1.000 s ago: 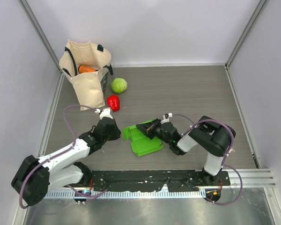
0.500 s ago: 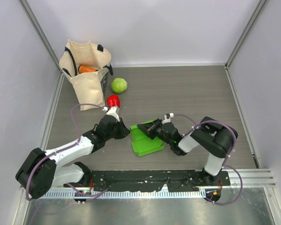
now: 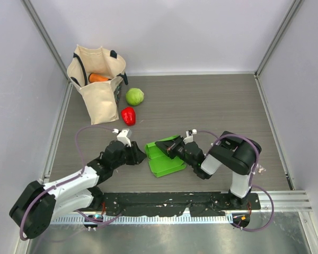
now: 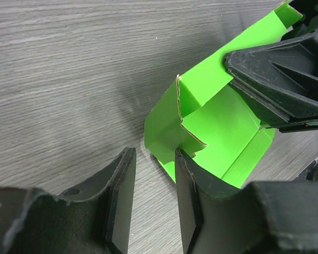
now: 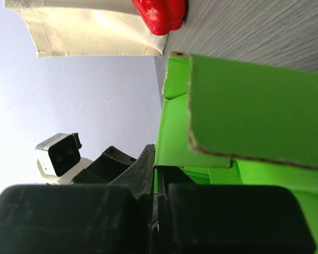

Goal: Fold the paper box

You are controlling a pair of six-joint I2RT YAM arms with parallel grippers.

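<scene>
The paper box (image 3: pixel 165 161) is bright green card, partly folded, lying on the table between the two arms. My right gripper (image 3: pixel 167 147) comes in from the right and is shut on one raised wall of the paper box (image 5: pixel 244 100), with the card's edge pinched between its fingers (image 5: pixel 148 164). My left gripper (image 3: pixel 140 155) sits low at the box's left edge. Its jaws are open, and a lower corner of the box shows between their tips, with bare table below it. In the left wrist view a raised corner flap of the paper box (image 4: pixel 201 111) stands just beyond the left gripper (image 4: pixel 153 161), at the tip of its right finger (image 4: pixel 186 174).
A cream tote bag (image 3: pixel 95 82) stands at the back left with an orange carrot (image 3: pixel 99 78) inside. A round pale-green cabbage (image 3: pixel 134 96) and a red pepper (image 3: pixel 128 115) lie beside it. Grey walls close in the wood-grain table (image 3: pixel 228 106).
My left gripper has moved right to the box's left edge and its jaws have opened wider. The right gripper has kept its grip on the card wall.
</scene>
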